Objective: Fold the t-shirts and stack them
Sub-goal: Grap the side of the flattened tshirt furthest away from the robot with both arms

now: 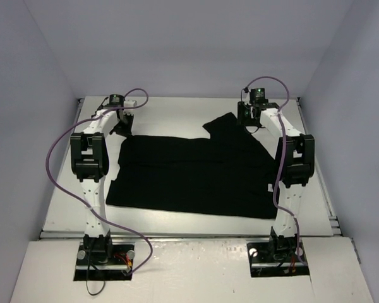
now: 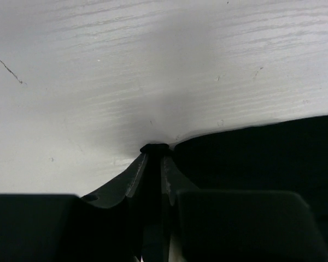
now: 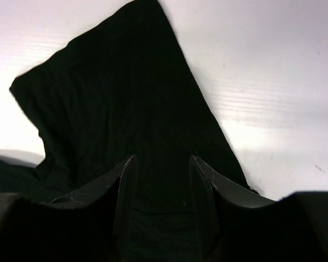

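Note:
The black t-shirt (image 1: 196, 173) lies spread flat across the middle of the white table, one sleeve (image 1: 224, 125) pointing to the far right. No blue print shows. My left gripper (image 1: 122, 126) is at the shirt's far left corner, shut on a pinch of its black edge (image 2: 154, 148). My right gripper (image 1: 251, 123) is open over the far right sleeve, its fingers (image 3: 126, 174) astride the black cloth (image 3: 126, 98) and empty.
The white table (image 1: 170, 110) is bounded by grey walls at the back and sides. Purple cables (image 1: 63, 139) loop from both arms. The arm bases (image 1: 104, 252) sit at the near edge.

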